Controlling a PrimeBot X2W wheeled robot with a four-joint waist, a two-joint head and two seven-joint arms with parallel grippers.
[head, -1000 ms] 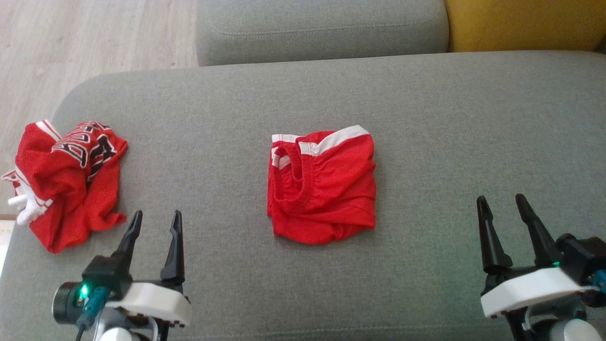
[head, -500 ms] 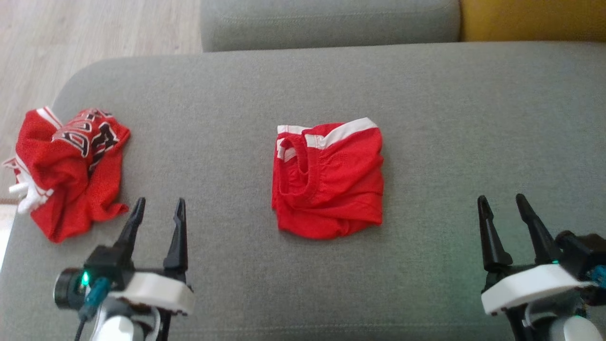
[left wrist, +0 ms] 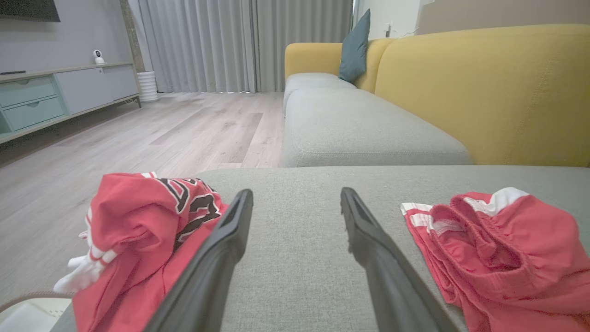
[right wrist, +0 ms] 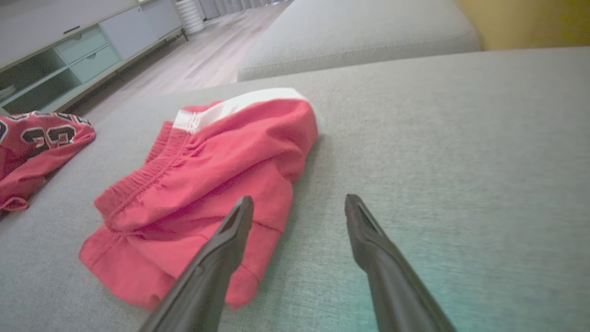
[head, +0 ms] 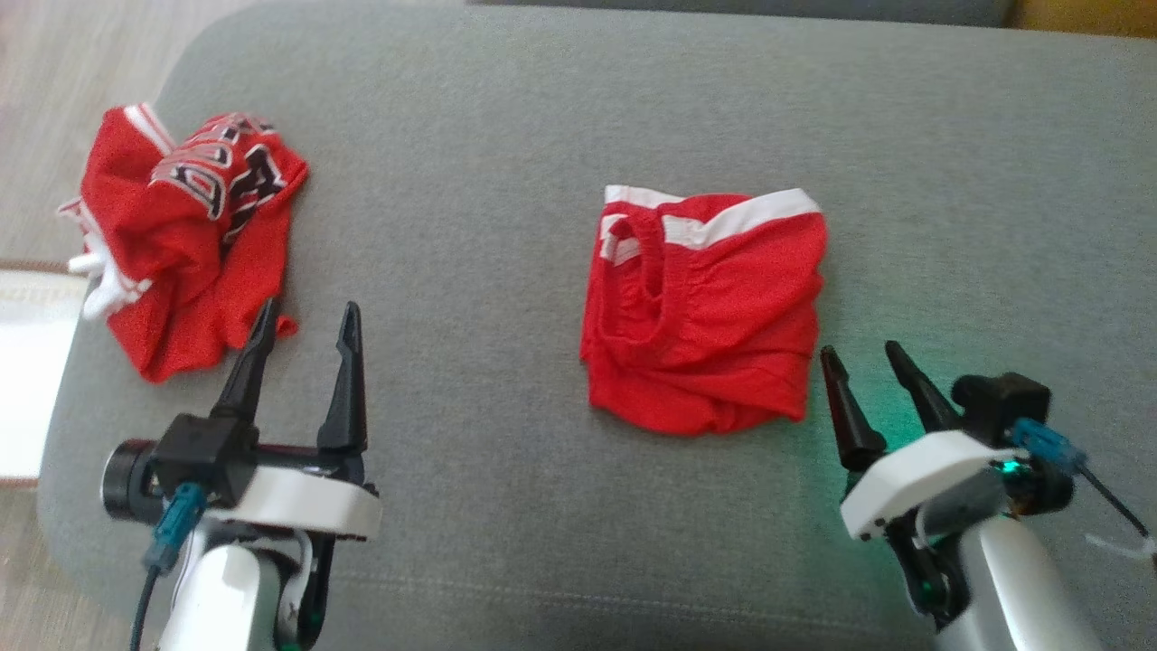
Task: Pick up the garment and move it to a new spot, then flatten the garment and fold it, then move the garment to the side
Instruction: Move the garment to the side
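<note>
The red shorts [head: 705, 307] lie folded a bit right of the centre of the head view, on the grey cushion [head: 506, 117], with the white waistband trim toward the top of the frame. The right gripper [head: 860, 349] is at lower right, jaws spread wide with nothing between them. Its nearer finger tip is just beside the lower right corner of the shorts (touching or not, I cannot tell). The left gripper [head: 309, 307] is at lower left, jaws also spread and empty, approx. between the shorts and a crumpled red jersey [head: 190, 226] at upper left. The jersey's hem is near the finger tips. In the left wrist view a yellow sofa back [left wrist: 484, 92] stands at upper right.
</note>
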